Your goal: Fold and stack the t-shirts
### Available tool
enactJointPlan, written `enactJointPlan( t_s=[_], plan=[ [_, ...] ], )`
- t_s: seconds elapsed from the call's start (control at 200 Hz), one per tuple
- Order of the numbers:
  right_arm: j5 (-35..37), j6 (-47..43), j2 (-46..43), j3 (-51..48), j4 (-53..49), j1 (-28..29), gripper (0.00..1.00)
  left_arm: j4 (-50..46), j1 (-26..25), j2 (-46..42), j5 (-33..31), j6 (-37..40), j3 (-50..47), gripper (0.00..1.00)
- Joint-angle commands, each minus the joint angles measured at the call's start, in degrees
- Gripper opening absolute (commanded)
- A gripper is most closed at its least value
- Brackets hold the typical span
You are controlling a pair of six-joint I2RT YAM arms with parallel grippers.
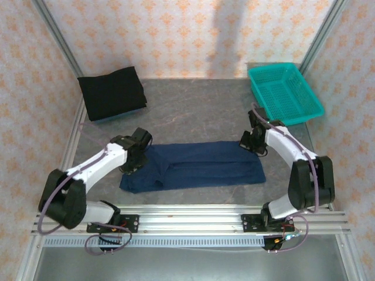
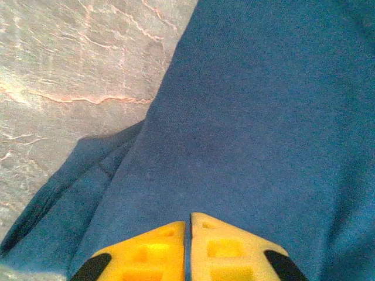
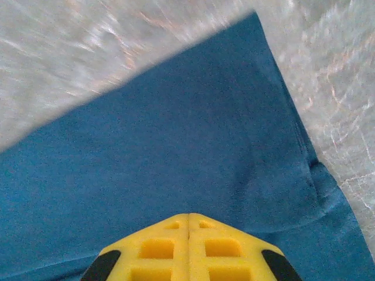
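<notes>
Navy shirt (image 1: 199, 167): we see it folded into a long band across the lower middle of the top frame, lying flat on the grey table (image 1: 199, 114).
Left gripper (image 1: 132, 164): it is down at the band's left end. In its wrist view we find the yellow fingers (image 2: 152, 252) pressed together with their tips on blue cloth. We cannot tell whether any cloth is caught between them.
Right gripper (image 1: 255, 147): it is at the band's upper right corner. Its yellow fingers (image 3: 158, 249) are pressed together over the cloth, near a hemmed edge. Here too, we cannot tell whether cloth is pinched.
Black shirt (image 1: 112, 92): we see it folded into a neat square in the upper left of the top frame, well apart from the navy one.
Basket (image 1: 272, 66): it is teal mesh, in the upper right of the top frame, on the table's far corner.
</notes>
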Motion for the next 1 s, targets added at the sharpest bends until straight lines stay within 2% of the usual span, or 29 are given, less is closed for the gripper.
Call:
enactJointPlan(
  t_s=[0.0, 0.255, 0.385, 0.53, 0.645, 0.781, 0.851, 0.916, 0.996],
  plan=[
    [5.29, 1.65, 3.51, -1.91, 1.14, 0.35, 0.0, 4.34, 0.37, 5.57, -0.57, -0.21, -0.13, 0.08],
    [9.02, 4.97, 9.06, -4.42, 1.72, 1.53, 0.0, 6.21, 0.39, 25.42, 0.93, 5.06, 11.4, 0.02],
    [9.63, 6.81, 8.62, -6.25, 0.55, 1.69, 0.0, 2.97, 0.38, 35.51, 0.45, 9.28, 23.18, 0.02],
    [9.74, 9.58, 7.4, -8.18, -1.51, 2.9, 0.0, -3.07, 0.87, 47.11, -0.55, 14.66, 42.95, 0.01],
    [8.52, 12.88, 6.19, -9.71, -2.7, 4.96, 0.0, -7.8, 1.92, 57.57, 0.44, 17.81, 62.68, 0.02],
    [4.31, 19.49, 4.78, -11.53, -2.76, 8.76, 0.0, -11.51, 2.73, 71.59, 4.67, 20.44, 88.72, 0.03],
    [2.42, 24.43, 3.39, -12.79, -2.04, 11.65, 0.0, -11.47, 3.42, 78.95, 8.92, 20.58, 101.43, 0.04],
    [-0.05, 29.5, 2.58, -14.1, 0.2, 14.35, 0.0, -7.5, 4.17, 83.48, 12.27, 18.96, 107.17, 0.05],
    [-3.6, 36.73, 2.9, -15.62, 3.88, 17.58, 0.0, 0.35, 5.63, 85.82, 15.72, 15.18, 107.39, 0.06]
  ],
)
